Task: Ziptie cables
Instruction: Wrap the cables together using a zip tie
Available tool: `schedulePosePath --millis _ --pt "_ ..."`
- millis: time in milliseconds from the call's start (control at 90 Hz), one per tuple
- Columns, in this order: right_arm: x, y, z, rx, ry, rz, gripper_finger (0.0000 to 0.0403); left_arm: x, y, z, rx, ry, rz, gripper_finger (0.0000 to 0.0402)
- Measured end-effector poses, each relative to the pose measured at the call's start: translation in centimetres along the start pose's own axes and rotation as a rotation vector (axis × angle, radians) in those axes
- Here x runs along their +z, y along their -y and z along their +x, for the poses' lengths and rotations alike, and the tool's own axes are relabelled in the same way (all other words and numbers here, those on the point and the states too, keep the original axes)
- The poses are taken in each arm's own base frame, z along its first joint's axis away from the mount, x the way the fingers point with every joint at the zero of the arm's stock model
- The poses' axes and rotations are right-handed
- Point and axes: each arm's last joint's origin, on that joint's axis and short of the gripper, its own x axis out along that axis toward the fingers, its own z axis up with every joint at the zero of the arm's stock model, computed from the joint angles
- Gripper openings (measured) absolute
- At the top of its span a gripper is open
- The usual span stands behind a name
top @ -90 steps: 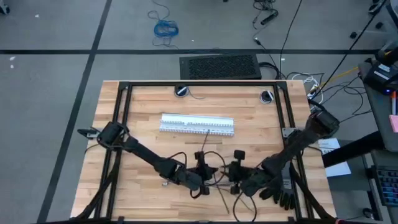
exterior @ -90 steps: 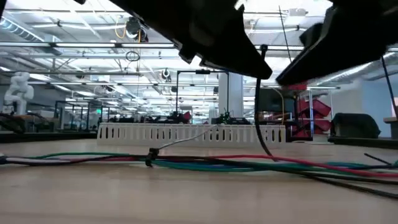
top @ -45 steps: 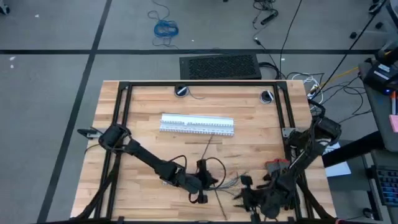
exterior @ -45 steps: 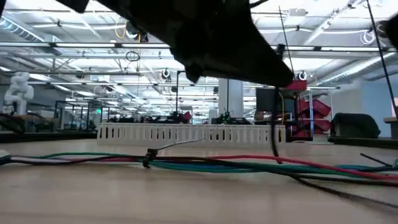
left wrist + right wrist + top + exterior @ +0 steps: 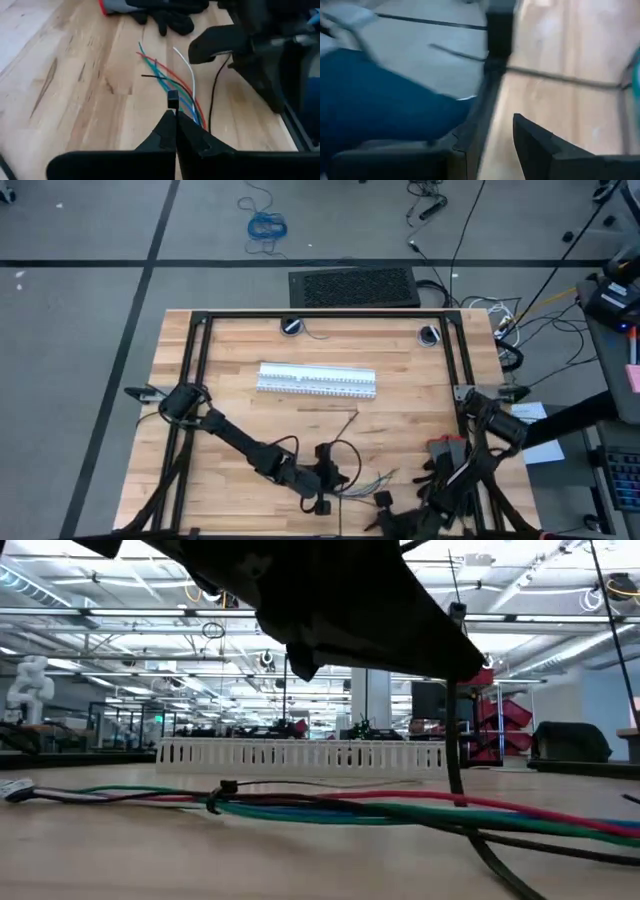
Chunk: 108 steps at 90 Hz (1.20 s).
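The left gripper (image 5: 176, 131), two dark fingers pressed together with no gap, sits low over the near middle of the pale wooden table (image 5: 400, 395). It pinches a thin black ziptie above the bundle of thin coloured cables (image 5: 172, 87) — green, red, blue and white wires. The ziptie's small dark head (image 5: 172, 99) is just beyond the fingertips. From there the loose wire ends fan out to the right across the wood. In the low view the same cables (image 5: 330, 805) lie flat on the table. The white slotted strip (image 5: 317, 380) lies farther back. The right gripper (image 5: 500, 145) is at the table's near right edge, its fingers parted and holding nothing. A black glove (image 5: 167, 20) lies on the table near the right arm
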Motion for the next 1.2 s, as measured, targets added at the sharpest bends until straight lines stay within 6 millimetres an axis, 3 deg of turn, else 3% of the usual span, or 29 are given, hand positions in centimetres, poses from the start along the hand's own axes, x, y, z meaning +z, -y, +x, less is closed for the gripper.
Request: schedulePosePath --millis 144,356,1200 --pt "1.6 -1.8 1.5 -0.088 -0.015 -0.105 0.0105 0.0 -0.1 0.0 0.029 0.008 -0.026 0.0" --pt "2.0 -3.2 3.2 -0.168 -0.084 -0.265 0.0105 0.0 -0.2 0.0 0.069 0.018 -0.067 0.0" --pt "2.8 -3.0 4.2 -0.098 -0.083 -0.306 0.0105 0.0 -0.2 -0.1 0.097 0.026 -0.124 0.0"
